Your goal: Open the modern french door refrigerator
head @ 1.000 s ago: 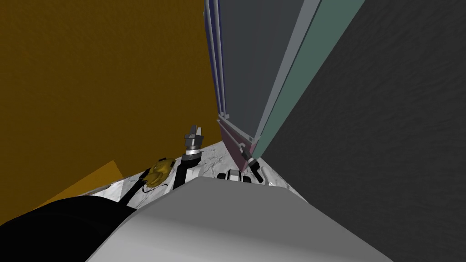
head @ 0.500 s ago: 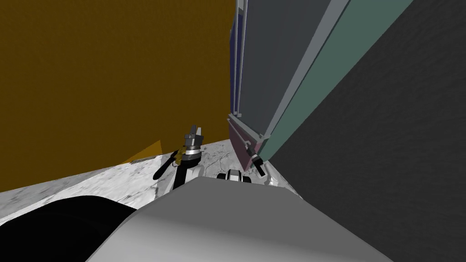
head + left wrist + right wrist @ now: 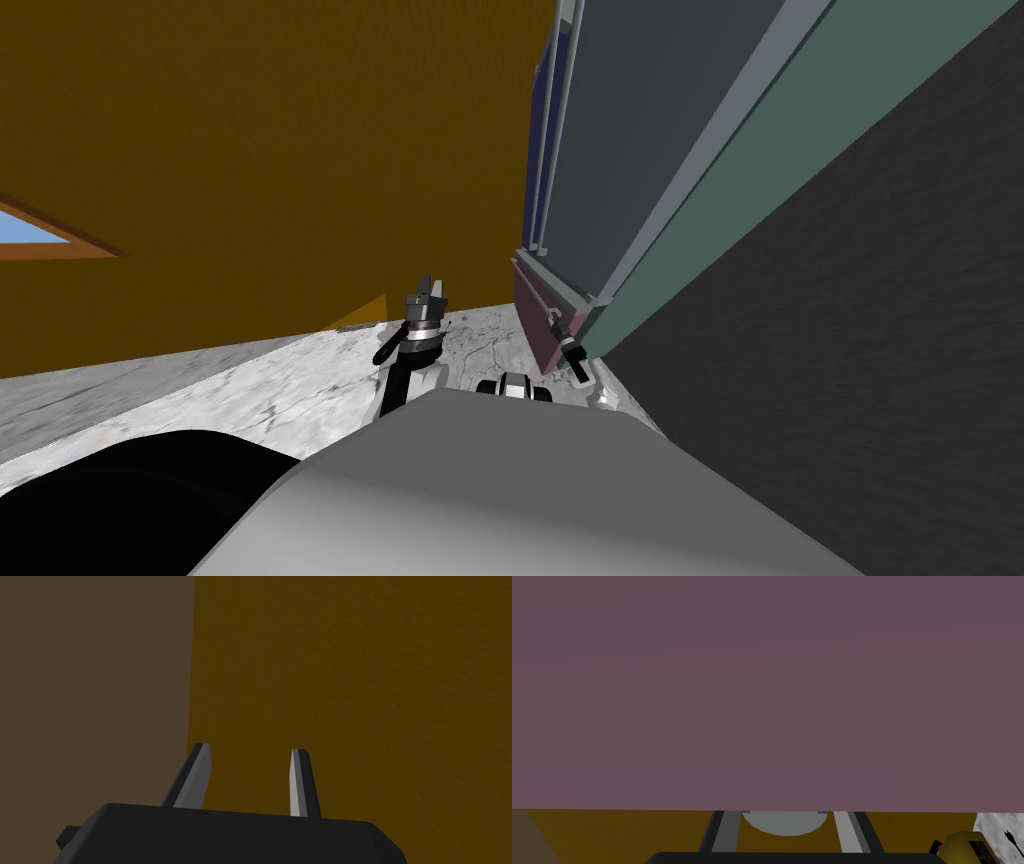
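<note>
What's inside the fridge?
Nothing inside shows. The grey fridge door and the mauve lower panel cover it. The right end effector is at that panel's grey handle.

Grey rounded bit (image 3: 784,823) is mostly tucked behind the mauve fridge panel (image 3: 762,691). Yellow gadget (image 3: 962,848) is chopped off at the picture's corner, no clue what it is.

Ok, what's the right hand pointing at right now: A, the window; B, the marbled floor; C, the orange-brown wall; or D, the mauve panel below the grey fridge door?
D: in the head view the right hand sits at the edge of the mauve panel, and in the right wrist view that flat mauve surface spreads directly ahead of it.
</note>
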### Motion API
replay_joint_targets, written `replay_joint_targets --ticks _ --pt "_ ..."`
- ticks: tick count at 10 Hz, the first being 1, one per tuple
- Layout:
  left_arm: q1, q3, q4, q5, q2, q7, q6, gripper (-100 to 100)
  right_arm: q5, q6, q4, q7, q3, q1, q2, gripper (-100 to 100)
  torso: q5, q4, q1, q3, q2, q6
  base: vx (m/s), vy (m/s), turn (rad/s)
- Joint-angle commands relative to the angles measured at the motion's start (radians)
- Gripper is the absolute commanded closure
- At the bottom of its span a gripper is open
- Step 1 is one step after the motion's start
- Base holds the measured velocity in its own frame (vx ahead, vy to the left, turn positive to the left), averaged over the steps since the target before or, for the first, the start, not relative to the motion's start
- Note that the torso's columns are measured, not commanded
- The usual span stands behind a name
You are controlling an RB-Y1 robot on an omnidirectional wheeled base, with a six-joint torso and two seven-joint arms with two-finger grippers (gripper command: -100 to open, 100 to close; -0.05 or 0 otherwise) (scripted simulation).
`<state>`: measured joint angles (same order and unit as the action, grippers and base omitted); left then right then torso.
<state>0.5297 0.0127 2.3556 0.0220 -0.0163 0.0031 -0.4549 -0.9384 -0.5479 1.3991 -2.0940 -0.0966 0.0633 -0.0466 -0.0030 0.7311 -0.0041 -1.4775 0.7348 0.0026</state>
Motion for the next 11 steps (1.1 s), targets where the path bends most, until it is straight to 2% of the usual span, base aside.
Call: replay_joint_targets --ticks 1,2,3,4,5,8,9,10,11 --pt "0.0 0.0 0.0 0.0 0.0 0.0 0.0 0 0.027 0.014 -0.057 -0.026 -0.048 -0.031 0.0 100 0.0 0.0 -0.002 -0.001 -0.001 0.002 -0.073 0.047 0.204" --pt "0.0 0.0 0.0 0.0 0.0 0.0 0.0 0 0.027 0.014 -0.057 -0.026 -0.048 -0.031 0.0 100 0.0 0.001 0.0 -0.001 -0.001 -0.002 -0.083 0.038 0.215" --pt "0.0 0.0 0.0 0.0 0.0 0.0 0.0 0 0.048 0.029 -0.079 -0.038 -0.084 -0.055 -0.004 100 0.0 0.0 0.002 -0.001 -0.002 -0.003 -0.118 0.049 0.319" --pt "0.0 0.0 0.0 0.0 0.0 0.0 0.0 0 0.038 0.018 -0.054 -0.029 -0.066 -0.044 -0.003 100 0.0 0.0 0.003 -0.002 -0.003 -0.005 -0.062 0.028 0.087" --pt "0.0 0.0 0.0 0.0 0.0 0.0 0.0 0 0.037 0.027 -0.058 -0.036 -0.067 -0.044 0.005 100 0.001 0.002 0.001 -0.003 -0.004 -0.001 -0.029 0.104 -0.013" --pt "0.0 0.0 0.0 0.0 0.0 0.0 0.0 0 0.033 0.041 -0.061 -0.042 -0.066 -0.038 0.017 100 0.001 -0.001 0.006 0.0 0.0 -0.002 -0.055 0.205 -0.001" --pt "0.0 0.0 0.0 0.0 0.0 0.0 0.0 0 0.036 0.029 -0.056 -0.047 -0.068 -0.048 0.019 100 0.0 -0.001 0.001 -0.002 -0.003 -0.002 -0.022 0.101 -0.004" --pt "0.0 0.0 0.0 0.0 0.0 0.0 0.0 0 0.073 0.012 -0.064 -0.047 -0.053 -0.038 -0.018 100 0.0 0.002 -0.006 -0.003 -0.005 -0.002 0.028 0.11 -0.089" --pt "0.0 0.0 0.0 0.0 0.0 0.0 0.0 0 0.107 -0.004 -0.071 -0.048 -0.039 -0.03 -0.048 100 0.0 0.002 -0.004 -0.003 -0.005 -0.001 0.08 0.183 -0.175"
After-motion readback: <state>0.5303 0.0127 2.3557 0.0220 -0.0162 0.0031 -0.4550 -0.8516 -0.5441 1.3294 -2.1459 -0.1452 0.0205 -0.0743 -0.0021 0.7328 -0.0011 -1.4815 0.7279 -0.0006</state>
